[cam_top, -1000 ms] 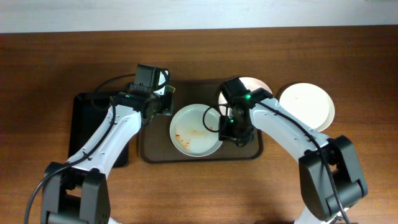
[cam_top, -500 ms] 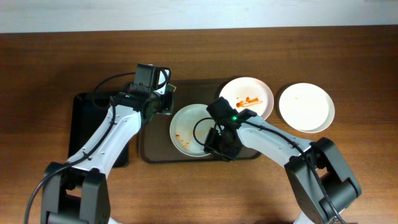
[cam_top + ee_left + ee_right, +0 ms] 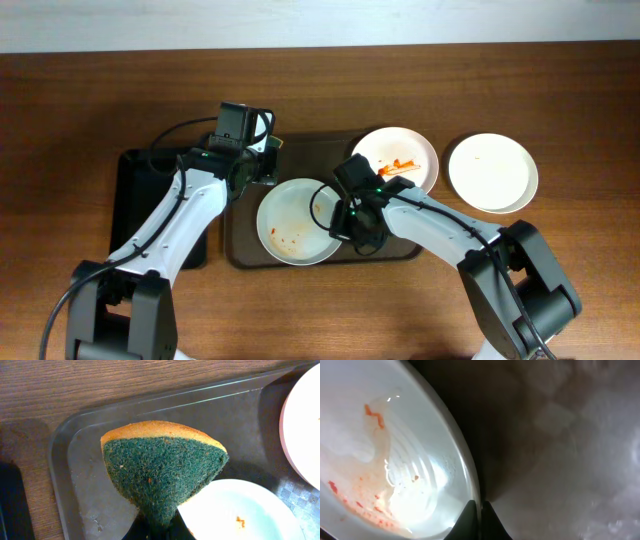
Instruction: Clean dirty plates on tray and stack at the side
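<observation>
A white plate with red specks lies on the dark brown tray. My right gripper is shut on its right rim; in the right wrist view the rim runs between the closed fingertips, with orange smears across the plate. A second plate with an orange-red streak sits at the tray's back right corner. A plain white plate rests on the table to the right. My left gripper hovers over the tray's back left, shut on a green sponge with a yellow back.
A narrow black tray lies left of the brown one, under my left arm. Brown wooden table surrounds both trays. A cable loops behind my left wrist.
My right gripper has closed on the middle plate's rim, and the plate has slid left and toward the tray's front edge. My left arm and the sponge have stayed still.
</observation>
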You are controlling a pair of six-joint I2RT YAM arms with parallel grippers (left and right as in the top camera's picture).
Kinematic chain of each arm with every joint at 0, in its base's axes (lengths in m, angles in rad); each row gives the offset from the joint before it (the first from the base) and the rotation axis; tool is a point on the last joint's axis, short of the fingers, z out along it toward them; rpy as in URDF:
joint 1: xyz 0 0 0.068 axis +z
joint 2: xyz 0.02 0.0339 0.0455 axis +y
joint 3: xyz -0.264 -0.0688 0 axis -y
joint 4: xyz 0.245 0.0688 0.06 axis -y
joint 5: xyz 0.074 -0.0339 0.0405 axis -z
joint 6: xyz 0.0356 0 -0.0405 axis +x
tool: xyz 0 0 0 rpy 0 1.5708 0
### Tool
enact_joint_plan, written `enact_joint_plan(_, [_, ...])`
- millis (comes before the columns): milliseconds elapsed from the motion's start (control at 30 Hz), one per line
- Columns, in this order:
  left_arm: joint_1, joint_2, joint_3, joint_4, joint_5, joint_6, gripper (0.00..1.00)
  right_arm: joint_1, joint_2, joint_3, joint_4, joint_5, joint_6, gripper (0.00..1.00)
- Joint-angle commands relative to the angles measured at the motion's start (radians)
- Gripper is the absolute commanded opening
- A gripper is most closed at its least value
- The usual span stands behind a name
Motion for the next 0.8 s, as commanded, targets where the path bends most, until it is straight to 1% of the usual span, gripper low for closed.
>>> enact_joint_plan(0, [0.003, -0.012, 0.015, -0.007, 0.091, 0.018, 0.0, -0.013, 0.01, -0.009, 0.052, 0.039, -0.181, 0.04])
enact_joint_plan(67, [0.002, -0.012, 0.014, -0.012, 0.137, 0.007, 0.0, -0.021, 0.01, -0.009, 0.092, 0.039, -0.228, 0.04])
enact_joint_plan(167, [0.002, -0.009, 0.005, -0.015, 0.145, -0.094, 0.0, -0.023, 0.01, -0.009, 0.111, 0.039, -0.239, 0.04])
enact_joint_plan(200, [-0.002, -0.008, -0.012, -0.014, 0.151, -0.156, 0.0, -0.021, 0.01, -0.009, 0.118, 0.039, -0.239, 0.04])
enact_joint_plan(333, [-0.025, 0.008, -0.052, -0.01, 0.21, -0.219, 0.0, -0.022, 0.01, -0.009, 0.121, 0.039, -0.238, 0.04])
enact_joint_plan(433, [-0.049, 0.04, -0.077, 0.007, 0.317, -0.252, 0.0, -0.023, 0.01, -0.009, 0.125, 0.04, -0.235, 0.04])
enact_joint_plan(500, [-0.063, 0.064, -0.094, 0.008, 0.365, -0.316, 0.0, -0.023, 0.01, -0.009, 0.128, 0.039, -0.235, 0.04])
enact_joint_plan(600, [-0.065, 0.097, -0.108, 0.015, 0.438, -0.38, 0.0, -0.023, 0.01, -0.009, 0.125, 0.04, -0.229, 0.04])
enact_joint_plan(700, [-0.065, 0.13, -0.11, 0.014, 0.465, -0.442, 0.0, -0.023, 0.01, -0.009, 0.121, 0.039, -0.2, 0.04])
enact_joint_plan(767, [-0.065, 0.148, -0.11, 0.014, 0.466, -0.456, 0.0, -0.023, 0.01, -0.009, 0.114, 0.038, -0.181, 0.04])
